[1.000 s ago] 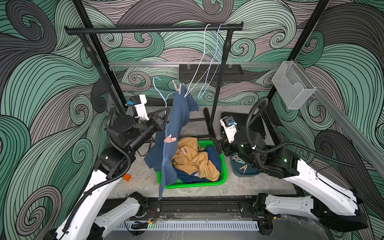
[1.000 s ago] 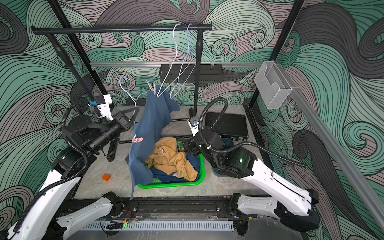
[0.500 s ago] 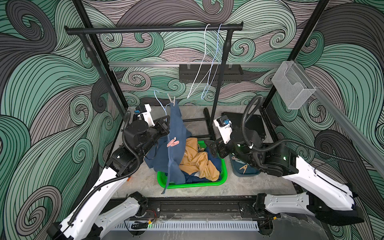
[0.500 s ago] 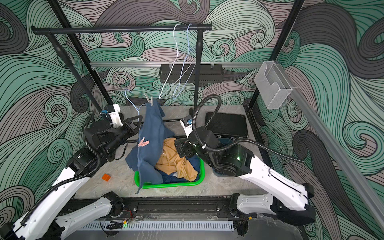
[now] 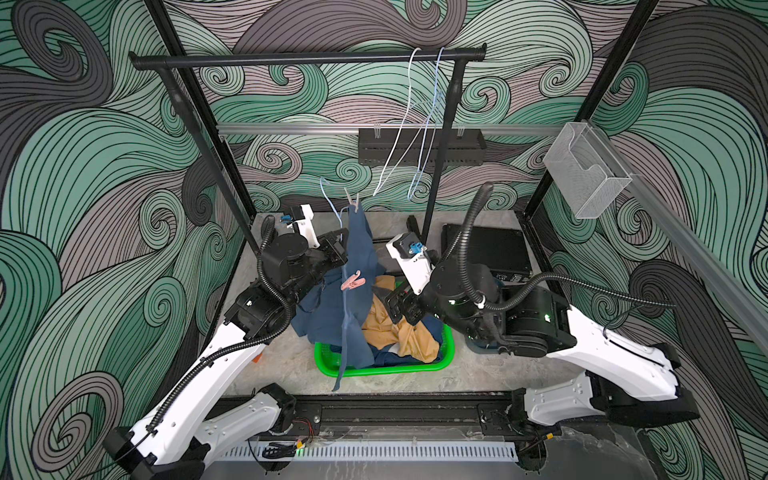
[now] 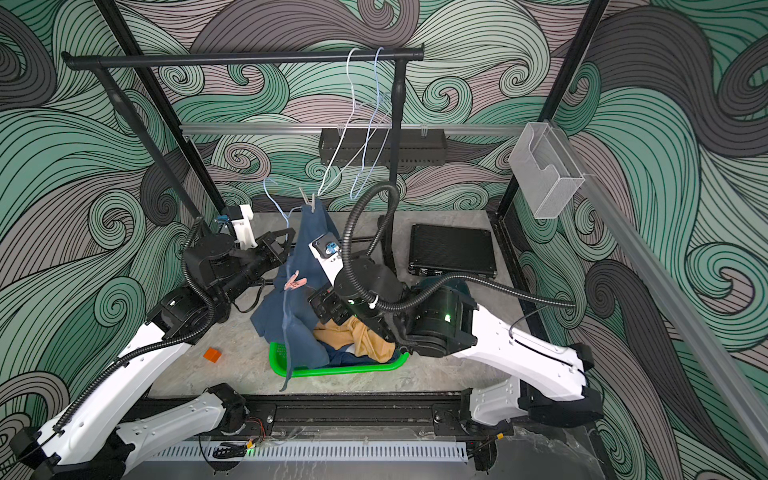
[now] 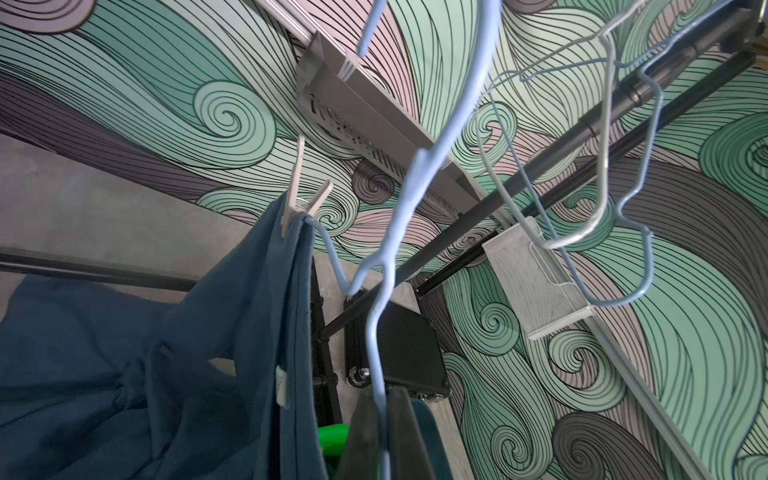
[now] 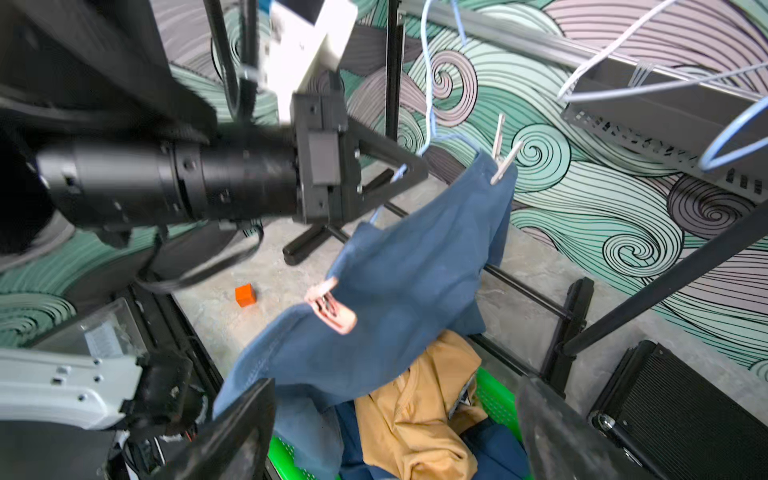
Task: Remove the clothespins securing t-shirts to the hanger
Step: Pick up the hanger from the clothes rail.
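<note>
My left gripper (image 5: 338,245) (image 7: 382,401) is shut on the wire of a pale blue hanger (image 7: 419,183), which is off the rail. A medium blue t-shirt (image 5: 353,307) (image 8: 415,266) hangs from the hanger and droops over the basket. A tan clothespin (image 5: 352,201) (image 7: 301,203) (image 8: 500,156) pins the shirt's top to the wire. A pink clothespin (image 5: 352,282) (image 6: 295,282) (image 8: 332,309) is clipped lower on the cloth. My right gripper (image 5: 401,307) (image 8: 395,436) stands open beside the shirt, above the basket, holding nothing.
A green basket (image 5: 386,370) holds a mustard shirt (image 5: 399,328) (image 8: 419,407) and a navy one (image 8: 490,449). Bare hangers (image 5: 415,124) hang on the black rail. An orange cube (image 6: 212,354) lies at the left, a black case (image 6: 453,249) at the back right.
My left arm has carried the hanger and blue shirt down and toward the basket. My right arm has swung left toward the shirt, its jaws a little narrower.
</note>
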Robot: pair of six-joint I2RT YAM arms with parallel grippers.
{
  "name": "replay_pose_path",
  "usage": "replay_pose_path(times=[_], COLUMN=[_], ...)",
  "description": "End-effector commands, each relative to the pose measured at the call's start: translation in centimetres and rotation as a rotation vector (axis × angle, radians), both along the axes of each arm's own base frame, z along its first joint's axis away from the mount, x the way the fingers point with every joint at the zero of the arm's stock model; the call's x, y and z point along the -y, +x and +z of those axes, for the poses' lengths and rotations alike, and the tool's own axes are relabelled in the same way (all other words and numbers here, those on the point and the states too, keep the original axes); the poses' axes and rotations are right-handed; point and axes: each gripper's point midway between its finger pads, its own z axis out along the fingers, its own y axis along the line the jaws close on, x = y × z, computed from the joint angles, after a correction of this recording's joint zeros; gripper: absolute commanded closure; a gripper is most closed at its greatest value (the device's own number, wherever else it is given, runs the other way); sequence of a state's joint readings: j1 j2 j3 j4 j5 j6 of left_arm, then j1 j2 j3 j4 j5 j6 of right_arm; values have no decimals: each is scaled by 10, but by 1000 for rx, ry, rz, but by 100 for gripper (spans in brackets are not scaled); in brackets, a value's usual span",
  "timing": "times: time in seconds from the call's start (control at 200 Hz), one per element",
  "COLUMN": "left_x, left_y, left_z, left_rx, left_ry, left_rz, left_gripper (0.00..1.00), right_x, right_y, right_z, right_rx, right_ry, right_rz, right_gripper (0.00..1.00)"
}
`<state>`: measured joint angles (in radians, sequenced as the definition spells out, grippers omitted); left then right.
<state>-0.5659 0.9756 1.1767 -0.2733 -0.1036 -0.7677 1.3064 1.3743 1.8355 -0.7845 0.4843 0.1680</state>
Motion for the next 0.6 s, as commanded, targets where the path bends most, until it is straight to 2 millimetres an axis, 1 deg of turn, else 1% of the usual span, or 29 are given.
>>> replay_pose_path(times=[0.0,0.07,0.15,0.225,0.335,0.405,0.595], left_x=[13,15,15,13,11,10,9], left_y=[-16,-23,-30,-33,-36,-36,-37], left_z=[31,36,39,40,39,38,35], left_rx=[103,125,146,152,153,150,145], left_ry=[-49,-36,-20,-13,-18,-18,-22], left_rz=[-105,-135,-158,-161,-156,-153,-152], left_gripper=[100,100,100,100,100,100,100], right_x=[-4,-5,-8,-13,-26,-33,-38], right_y=[2,9,17,24,28,32,60], right_z=[21,26,24,17,3,-2,18], right_rx=[-36,-69,-120,-145,-193,-205,-182], right_ry=[89,124,157,153,139,142,226], right_rz=[42,38,32,23,47,53,-13], right_gripper=[16,18,22,25,27,27,33])
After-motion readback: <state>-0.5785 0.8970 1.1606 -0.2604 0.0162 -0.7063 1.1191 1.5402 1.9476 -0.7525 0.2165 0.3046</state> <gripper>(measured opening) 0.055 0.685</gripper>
